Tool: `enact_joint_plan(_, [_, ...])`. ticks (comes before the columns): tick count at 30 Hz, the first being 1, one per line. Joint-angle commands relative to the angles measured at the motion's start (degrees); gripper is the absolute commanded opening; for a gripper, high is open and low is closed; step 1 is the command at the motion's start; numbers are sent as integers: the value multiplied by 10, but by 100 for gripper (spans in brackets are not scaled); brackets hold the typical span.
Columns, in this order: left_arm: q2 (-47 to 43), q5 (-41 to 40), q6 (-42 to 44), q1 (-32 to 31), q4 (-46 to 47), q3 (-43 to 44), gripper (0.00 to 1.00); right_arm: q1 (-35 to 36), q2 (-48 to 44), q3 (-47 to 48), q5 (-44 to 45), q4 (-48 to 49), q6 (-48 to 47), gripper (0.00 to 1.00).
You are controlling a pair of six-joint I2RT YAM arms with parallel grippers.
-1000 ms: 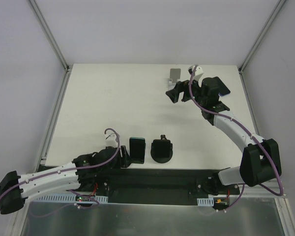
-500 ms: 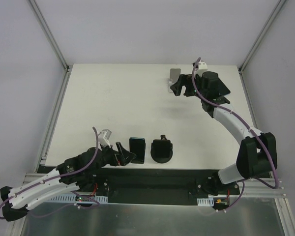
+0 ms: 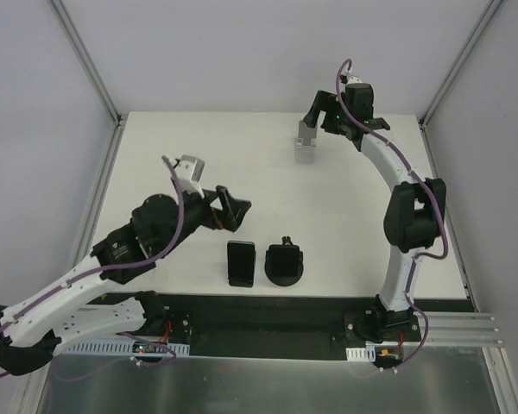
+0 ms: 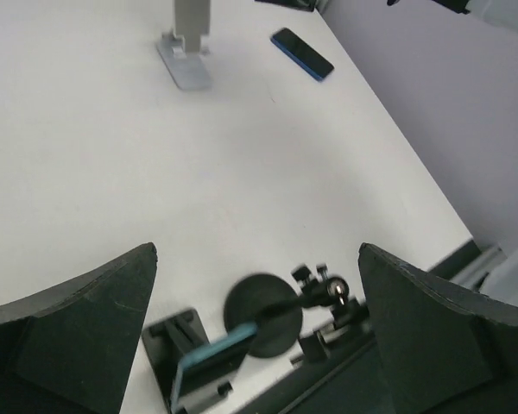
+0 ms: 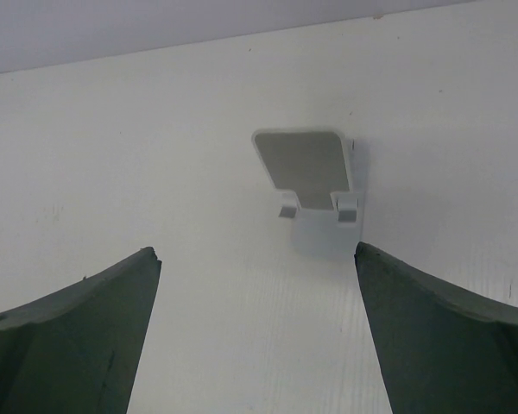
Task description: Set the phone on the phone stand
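A dark, teal-edged phone (image 3: 241,262) is leaning on a black holder (image 4: 174,335), just beside a round black mount (image 3: 285,264). Beyond, the left gripper (image 4: 257,250) is hovering, jaws spread. Farthest, the right gripper (image 5: 255,252) is hanging spread just by a grey tilted-plate stand (image 3: 306,142), with a flat blue phone (image 4: 302,53) lying nearby.

The stand (image 3: 306,147) sits at the table's (image 3: 181,164) far side, the phone (image 4: 302,53) flat to its right. Near the front edge, a holder (image 3: 241,262) stands just left of a round mount (image 3: 285,264).
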Motion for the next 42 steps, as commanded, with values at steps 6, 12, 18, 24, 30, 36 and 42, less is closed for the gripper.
enact_joint_plan(6, [220, 154, 109, 184, 150, 182, 99, 5, 184, 268, 35, -184, -38, 97])
enact_joint_plan(12, [328, 176, 114, 257, 246, 268, 99, 26, 216, 295, 87, -194, -55, 97])
enact_joint_plan(18, [389, 204, 115, 294, 338, 276, 99, 56, 253, 335, 153, -197, -82, 97])
enact_joint_plan(24, [401, 228, 96, 316, 372, 226, 99, 70, 307, 417, 225, -225, -74, 97])
enact_joint_plan(30, [371, 305, 25, 346, 466, 150, 98, 81, 326, 430, 280, -213, -96, 98])
enact_joint_plan(36, [347, 307, 4, 349, 480, 104, 97, 79, 341, 425, 261, -186, -103, 97])
enact_joint_plan(42, [338, 308, -7, 352, 483, 81, 97, 77, 350, 424, 250, -168, -125, 96])
